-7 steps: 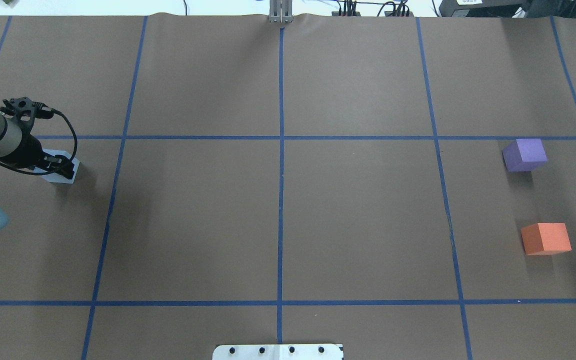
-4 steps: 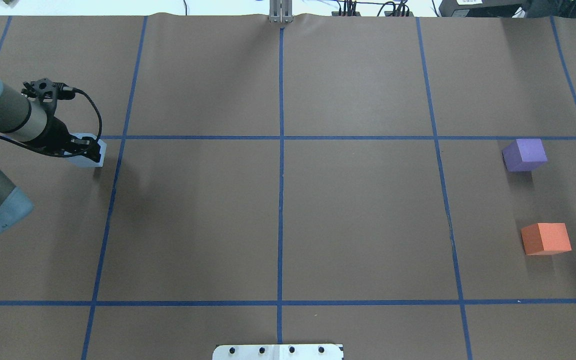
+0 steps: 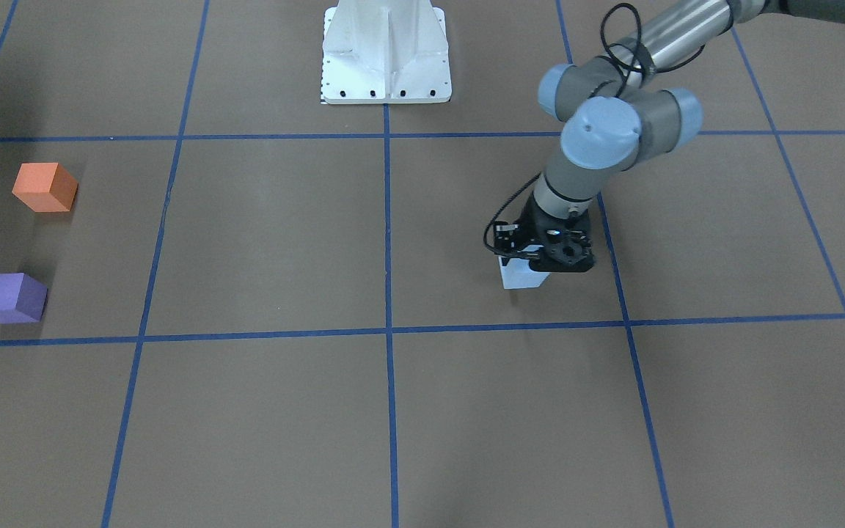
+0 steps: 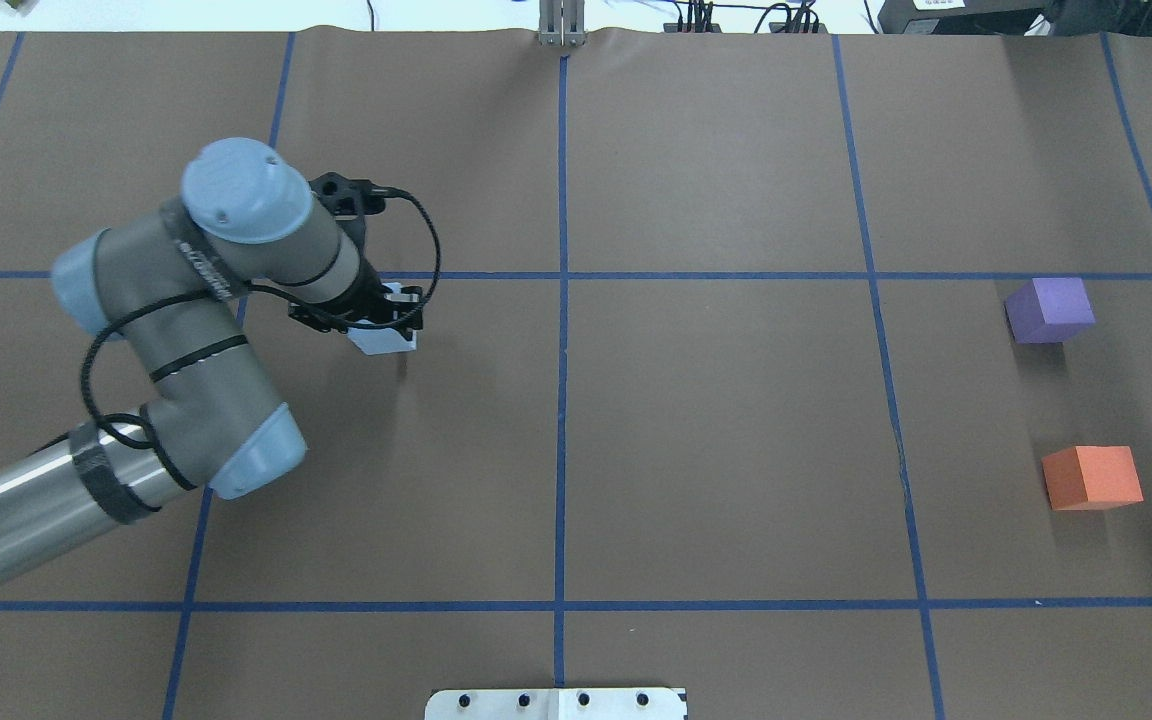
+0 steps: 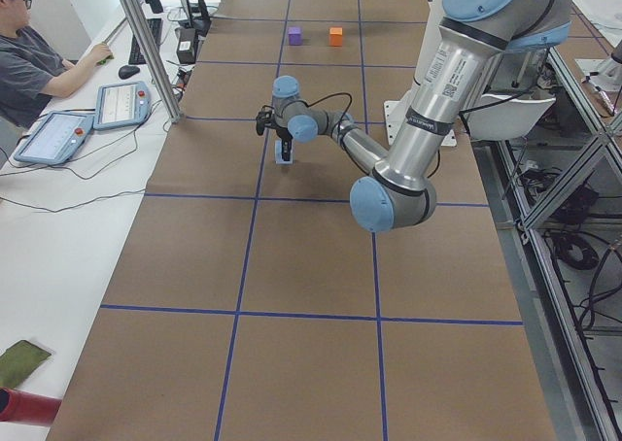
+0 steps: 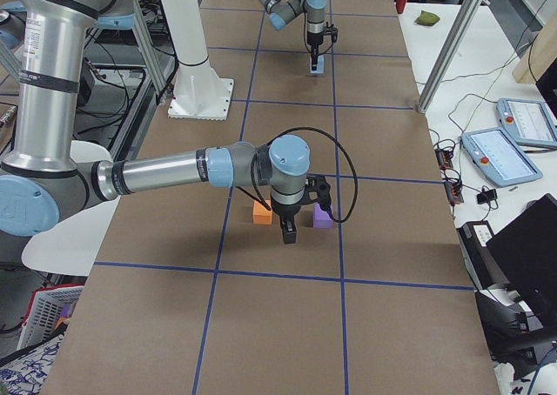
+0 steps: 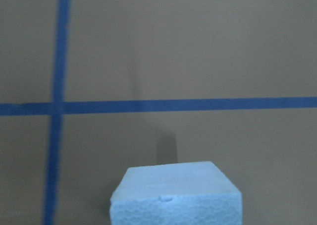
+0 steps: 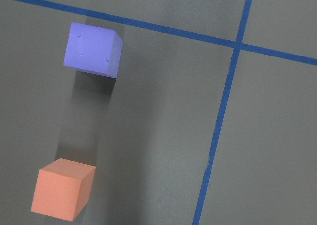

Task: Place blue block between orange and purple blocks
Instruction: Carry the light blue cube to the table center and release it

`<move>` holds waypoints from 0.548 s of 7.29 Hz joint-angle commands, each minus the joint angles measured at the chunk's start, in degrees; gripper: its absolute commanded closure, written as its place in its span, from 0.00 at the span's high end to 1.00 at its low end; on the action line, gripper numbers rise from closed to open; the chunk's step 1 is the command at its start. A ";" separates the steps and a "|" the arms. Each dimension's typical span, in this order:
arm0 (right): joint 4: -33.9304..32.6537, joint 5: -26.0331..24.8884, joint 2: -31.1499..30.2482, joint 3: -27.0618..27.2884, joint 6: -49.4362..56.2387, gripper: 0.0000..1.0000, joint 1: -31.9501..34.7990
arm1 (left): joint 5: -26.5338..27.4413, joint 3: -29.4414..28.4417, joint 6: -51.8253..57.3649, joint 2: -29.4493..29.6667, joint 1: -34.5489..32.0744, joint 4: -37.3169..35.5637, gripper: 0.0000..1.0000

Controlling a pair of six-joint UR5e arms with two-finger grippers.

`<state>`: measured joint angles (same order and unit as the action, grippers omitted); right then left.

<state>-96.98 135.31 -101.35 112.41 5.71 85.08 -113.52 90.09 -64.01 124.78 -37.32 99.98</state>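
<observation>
My left gripper (image 4: 391,322) is shut on the pale blue block (image 4: 383,340) and holds it above the table, left of the centre line. The block also shows in the front view (image 3: 519,277) and at the bottom of the left wrist view (image 7: 176,195). The purple block (image 4: 1049,309) and the orange block (image 4: 1092,477) sit at the far right with a gap between them; the right wrist view shows both, purple (image 8: 92,49) and orange (image 8: 62,188). My right gripper (image 6: 288,235) hovers beside these two blocks; I cannot tell whether it is open or shut.
Blue tape lines (image 4: 562,330) divide the brown table cover into a grid. The white robot base (image 3: 386,51) stands at the robot's edge of the table. An operator (image 5: 39,62) sits with tablets beyond the table's far side.
My left arm has swung to the right with the blue block, from the far left edge to just left of the centre line. The purple and orange blocks have not moved.
</observation>
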 commanded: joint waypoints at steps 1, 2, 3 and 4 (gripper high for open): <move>-0.05 0.04 -0.08 0.00 0.00 1.00 0.00 | 4.61 -3.93 -5.57 10.55 6.27 -7.61 0.22; -0.05 0.04 -0.08 -0.09 0.00 1.00 0.00 | 4.62 -5.17 -6.39 12.92 7.77 -7.61 0.25; 0.04 0.04 -0.08 -0.09 0.00 1.00 0.00 | 6.27 -6.58 -7.18 14.08 9.79 -7.35 0.30; 0.04 0.04 0.01 -0.09 0.00 1.00 0.00 | 8.29 -9.12 -7.27 16.00 10.85 -7.00 0.42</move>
<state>-96.97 135.35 -101.41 112.34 5.71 85.08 -107.41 83.66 -70.71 138.45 -28.24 92.72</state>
